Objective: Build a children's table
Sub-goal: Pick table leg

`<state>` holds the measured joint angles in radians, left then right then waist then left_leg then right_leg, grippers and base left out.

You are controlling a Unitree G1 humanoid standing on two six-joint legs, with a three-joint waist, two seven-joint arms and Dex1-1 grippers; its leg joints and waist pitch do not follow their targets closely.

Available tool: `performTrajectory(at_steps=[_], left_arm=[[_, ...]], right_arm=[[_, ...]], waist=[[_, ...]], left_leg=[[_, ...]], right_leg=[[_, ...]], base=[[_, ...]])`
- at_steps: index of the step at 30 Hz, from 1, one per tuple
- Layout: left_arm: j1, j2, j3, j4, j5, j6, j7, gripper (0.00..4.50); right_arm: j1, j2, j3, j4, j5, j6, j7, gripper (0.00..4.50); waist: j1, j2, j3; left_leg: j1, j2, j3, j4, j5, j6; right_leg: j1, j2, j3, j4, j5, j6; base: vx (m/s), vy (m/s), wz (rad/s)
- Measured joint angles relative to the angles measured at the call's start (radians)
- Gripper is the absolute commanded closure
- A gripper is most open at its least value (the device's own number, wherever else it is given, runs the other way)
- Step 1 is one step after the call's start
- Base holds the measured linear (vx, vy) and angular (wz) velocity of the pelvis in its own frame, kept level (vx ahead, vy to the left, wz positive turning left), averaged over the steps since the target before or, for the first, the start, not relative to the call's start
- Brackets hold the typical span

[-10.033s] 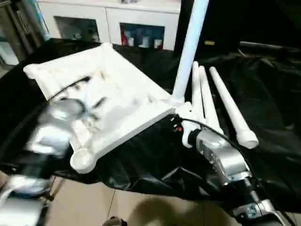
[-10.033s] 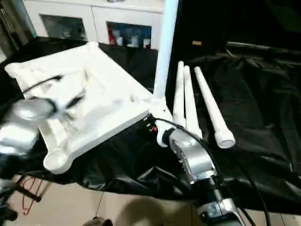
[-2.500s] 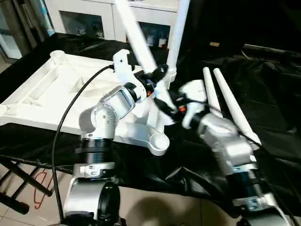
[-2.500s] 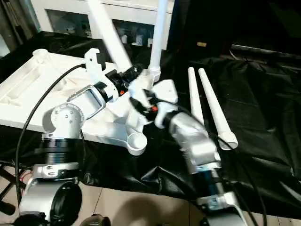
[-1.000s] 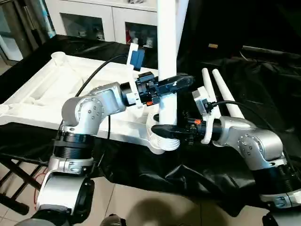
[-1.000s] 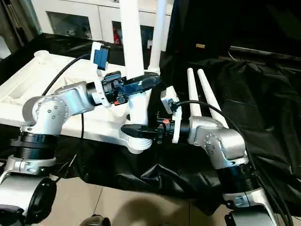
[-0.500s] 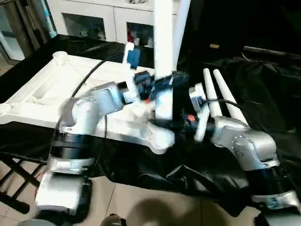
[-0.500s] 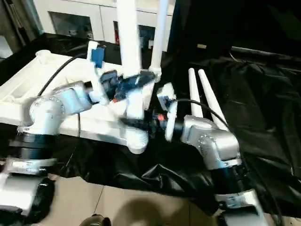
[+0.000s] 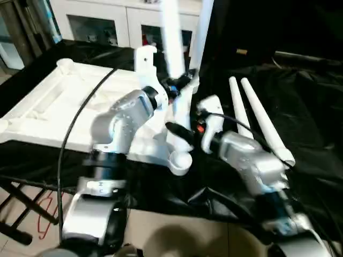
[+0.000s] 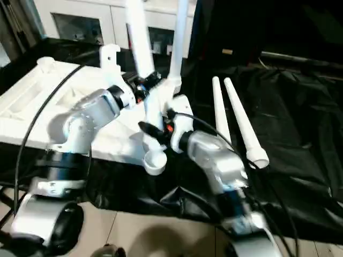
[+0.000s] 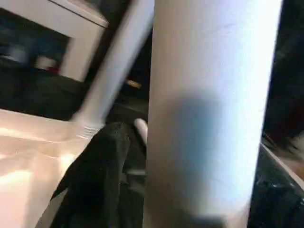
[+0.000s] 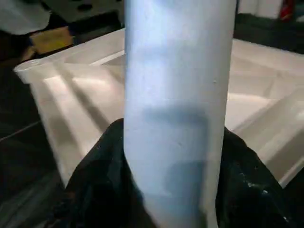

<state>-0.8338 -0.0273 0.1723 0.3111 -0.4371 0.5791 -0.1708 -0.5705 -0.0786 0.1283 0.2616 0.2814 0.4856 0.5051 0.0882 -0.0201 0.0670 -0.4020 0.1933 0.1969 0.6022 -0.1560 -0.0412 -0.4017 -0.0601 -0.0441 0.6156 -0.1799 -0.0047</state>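
Note:
The children's table top [image 9: 48, 107] lies upside down on black cloth, ribs up. One white leg [image 9: 199, 37] stands upright in a far corner socket. A second leg [image 9: 172, 48] leans slightly, held above the top just behind the empty near corner socket [image 9: 179, 160]. My right gripper [image 9: 179, 131] is shut on this leg's lower part, with black fingers [image 12: 102, 161] hugging both sides of the tube [image 12: 178, 95]. My left gripper [image 9: 179, 85] sits at the same leg higher up, and the tube [image 11: 209, 104] looms close in the left wrist view. The leg's foot shows below my right gripper.
Two more white legs [image 9: 257, 123] lie side by side on the black cloth [image 9: 305, 107] to the right. A white cabinet [image 9: 123, 21] with glass doors stands behind the table. The cloth's front edge drops to a tiled floor [image 9: 161, 235], with a black folding stand [image 9: 21, 203] at lower left.
The held leg stood upright at the near corner socket a second ago; now it leans and the socket shows empty. Both forearms have swung round to new angles.

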Motion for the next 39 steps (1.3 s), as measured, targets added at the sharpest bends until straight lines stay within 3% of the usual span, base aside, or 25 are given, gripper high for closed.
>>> performTrajectory(at_steps=[5, 8, 11, 12, 13, 16, 19, 23, 29, 35, 37, 39], left_arm=[[-0.007, -0.030, 0.028, 0.001, 0.023, -0.047, 0.099, 2.22], [-0.007, -0.035, 0.030, 0.003, 0.025, -0.054, 0.100, 2.25], [-0.007, -0.037, 0.036, 0.003, 0.017, -0.056, 0.087, 2.57], [-0.007, -0.037, 0.036, 0.004, 0.012, -0.056, 0.084, 2.60], [-0.007, -0.037, 0.037, 0.005, 0.008, -0.056, 0.082, 2.62], [-0.006, -0.012, 0.031, 0.012, -0.005, -0.053, 0.000, 2.64], [-0.005, 0.039, -0.013, 0.007, -0.030, -0.029, -0.139, 2.65], [0.007, 0.082, -0.041, -0.022, -0.108, 0.056, -0.329, 2.65], [0.012, 0.117, -0.070, -0.030, -0.225, 0.138, -0.571, 2.65], [0.012, 0.138, -0.038, -0.030, -0.299, 0.189, -0.668, 2.65], [0.012, 0.139, -0.035, -0.030, -0.313, 0.194, -0.678, 2.65], [0.012, 0.145, -0.032, -0.030, -0.315, 0.199, -0.691, 2.65]], right_arm=[[-0.022, 0.035, 0.000, 0.019, -0.019, -0.020, -0.049, 2.55], [-0.022, 0.036, 0.001, 0.019, -0.028, -0.025, -0.048, 2.55], [-0.022, 0.031, 0.001, 0.019, -0.038, -0.033, -0.041, 2.55], [-0.023, 0.027, 0.000, 0.019, -0.036, -0.033, -0.035, 2.00], [-0.023, 0.024, -0.001, 0.019, -0.035, -0.032, -0.030, 1.86], [-0.023, 0.009, -0.030, 0.004, 0.038, 0.011, 0.034, 1.78], [-0.023, -0.061, -0.031, -0.040, 0.088, 0.073, 0.142, 1.40], [-0.016, -0.171, -0.018, -0.105, 0.152, 0.152, 0.326, 1.38], [-0.016, -0.222, 0.000, -0.110, 0.203, 0.194, 0.457, 1.38], [-0.016, -0.247, 0.006, -0.158, 0.238, 0.228, 0.522, 1.38], [-0.016, -0.247, 0.009, -0.169, 0.238, 0.230, 0.528, 1.72], [-0.016, -0.247, 0.013, -0.172, 0.245, 0.231, 0.534, 1.77]], waist=[[0.001, 0.000, 0.000], [0.002, 0.000, 0.000], [0.001, 0.000, 0.000], [0.001, 0.000, 0.000], [0.001, 0.000, 0.000], [0.001, 0.000, 0.000], [0.005, 0.000, 0.000], [0.007, 0.000, 0.000], [0.005, 0.000, 0.000], [0.005, 0.000, 0.000], [0.006, 0.000, 0.000], [0.006, 0.000, 0.000]], left_leg=[[0.000, 0.000, 0.000, 0.000, 0.000, 0.000], [0.000, 0.000, 0.000, 0.000, 0.000, 0.000], [0.000, 0.000, 0.000, 0.000, 0.000, 0.000], [0.000, 0.000, 0.000, 0.000, 0.000, 0.000], [0.000, 0.000, 0.000, 0.000, 0.000, 0.000], [0.000, 0.000, 0.000, 0.000, 0.000, 0.000], [0.000, 0.000, 0.000, 0.000, 0.000, 0.000], [0.000, 0.000, 0.000, 0.000, 0.000, 0.000], [0.000, 0.000, 0.000, 0.000, 0.000, 0.000], [0.001, 0.000, 0.000, 0.000, 0.000, 0.000], [0.001, 0.000, 0.000, 0.000, 0.000, 0.000], [0.001, 0.000, 0.000, 0.000, 0.000, 0.000]], right_leg=[[0.000, 0.000, 0.000, -0.001, 0.000, 0.000], [0.000, 0.000, 0.000, -0.001, 0.000, 0.000], [0.000, 0.000, 0.000, -0.001, 0.000, 0.000], [0.000, 0.000, 0.000, -0.001, 0.000, 0.000], [0.000, 0.000, 0.000, -0.001, 0.000, 0.000], [0.000, 0.000, 0.000, -0.001, 0.000, 0.000], [0.000, 0.000, 0.000, -0.001, 0.000, 0.000], [0.001, 0.000, 0.000, -0.001, 0.000, 0.000], [0.000, 0.000, 0.000, 0.001, 0.001, 0.000], [0.000, 0.000, 0.000, 0.002, 0.001, -0.001], [0.000, 0.000, 0.000, 0.002, 0.001, -0.001], [0.000, 0.000, 0.000, 0.002, 0.001, -0.001]], base=[[0.000, 0.000, 0.00], [0.000, 0.000, 0.00], [0.000, 0.000, 0.00], [0.000, 0.000, 0.00], [0.000, 0.000, 0.00], [0.000, 0.000, 0.00], [0.000, 0.000, 0.00], [0.000, 0.000, 0.00], [0.000, 0.000, 0.00], [0.000, 0.000, 0.00], [0.000, 0.000, 0.00], [0.000, 0.000, 0.00]])
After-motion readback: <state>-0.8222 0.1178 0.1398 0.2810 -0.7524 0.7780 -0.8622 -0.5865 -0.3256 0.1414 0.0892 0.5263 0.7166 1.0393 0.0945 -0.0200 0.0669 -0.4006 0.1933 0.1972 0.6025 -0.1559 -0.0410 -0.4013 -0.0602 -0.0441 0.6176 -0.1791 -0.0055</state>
